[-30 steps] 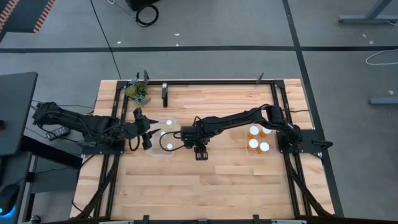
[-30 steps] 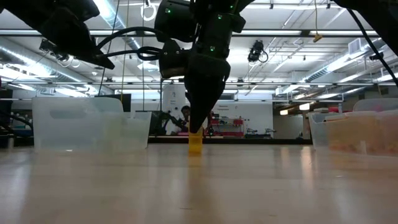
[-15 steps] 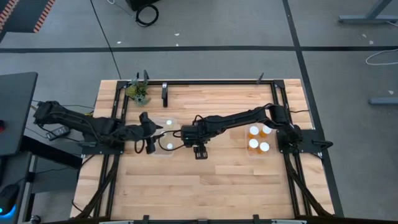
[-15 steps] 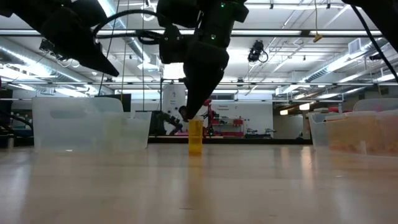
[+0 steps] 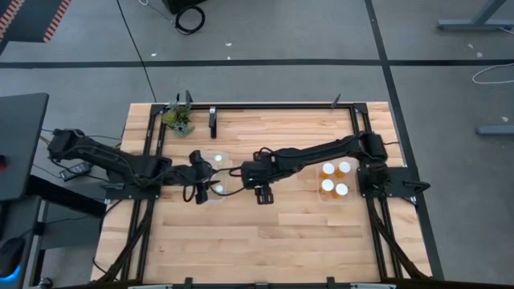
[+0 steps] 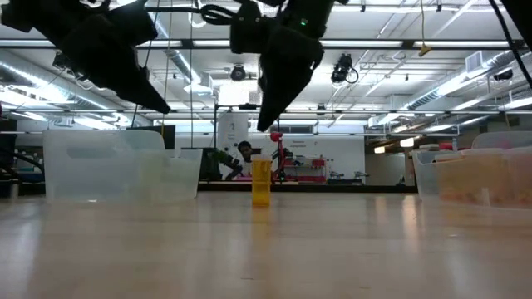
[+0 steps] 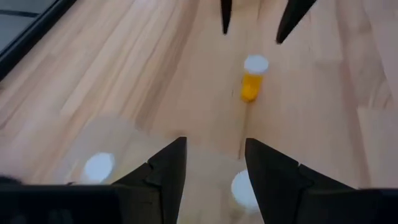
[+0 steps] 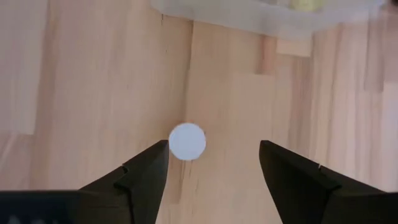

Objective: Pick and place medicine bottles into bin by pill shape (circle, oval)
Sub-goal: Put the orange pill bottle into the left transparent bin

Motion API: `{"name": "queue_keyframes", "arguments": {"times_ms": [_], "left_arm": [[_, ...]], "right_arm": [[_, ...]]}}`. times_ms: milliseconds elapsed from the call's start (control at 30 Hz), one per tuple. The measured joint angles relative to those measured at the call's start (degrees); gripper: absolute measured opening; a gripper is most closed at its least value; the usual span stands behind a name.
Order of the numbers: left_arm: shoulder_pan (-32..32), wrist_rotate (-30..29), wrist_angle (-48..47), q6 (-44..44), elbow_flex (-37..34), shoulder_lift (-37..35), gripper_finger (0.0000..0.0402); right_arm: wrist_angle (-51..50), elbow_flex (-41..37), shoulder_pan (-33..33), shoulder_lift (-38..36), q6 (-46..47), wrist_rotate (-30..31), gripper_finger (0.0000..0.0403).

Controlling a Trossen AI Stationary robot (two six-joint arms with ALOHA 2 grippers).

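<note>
A clear left bin point(image 5: 210, 177) was seen near the table point(image 5: 257, 241) centre-left, with two white-capped bottles point(image 5: 217, 189) inside it; the same two caps showed in the left wrist view. A clear right bin point(image 5: 335, 181) sat near the right side, holding four white-capped amber bottles point(image 5: 328, 169).

One amber bottle point(image 6: 261, 181) with a white cap stood upright on bare wood between the bins, well apart from both, touched by nothing. It showed also in the left wrist view point(image 7: 252, 78) and from above in the right wrist view point(image 8: 187, 141).

The right end effector point(image 6: 268, 124) was positioned above that bottle, fingers spread, nothing pinched. The left end effector point(image 7: 211, 163) was held over the left bin, fingers spread, empty.

Open wood was left all around the standing bottle; the near half of the table was bare. A dark frame ran along the table edges. A small plant point(image 5: 178, 119) sat at the far left corner.

Light plank surface. A workshop with ceiling strip lights was seen behind, with a person point(image 6: 243, 154) far off.
</note>
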Motion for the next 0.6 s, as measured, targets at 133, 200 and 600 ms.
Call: {"name": "queue_keyframes", "arguments": {"times_ms": [133,200,600], "left_arm": [[0.6,1.0,3.1,0.0,0.0,2.1,0.0172],[1.4,2.1,4.2,0.0,0.0,3.2,0.0172],[6.3,8.6,9.2,0.1,1.2,8.2,0.0172]], "right_arm": [[7.2,-9.2,0.0,-5.9,2.1,0.4,0.0258],[10.3,-13.5,0.0,-9.4,3.4,2.0,0.0258],[19.9,-33.4,0.0,-30.0,7.0,7.3,0.0258]]}}
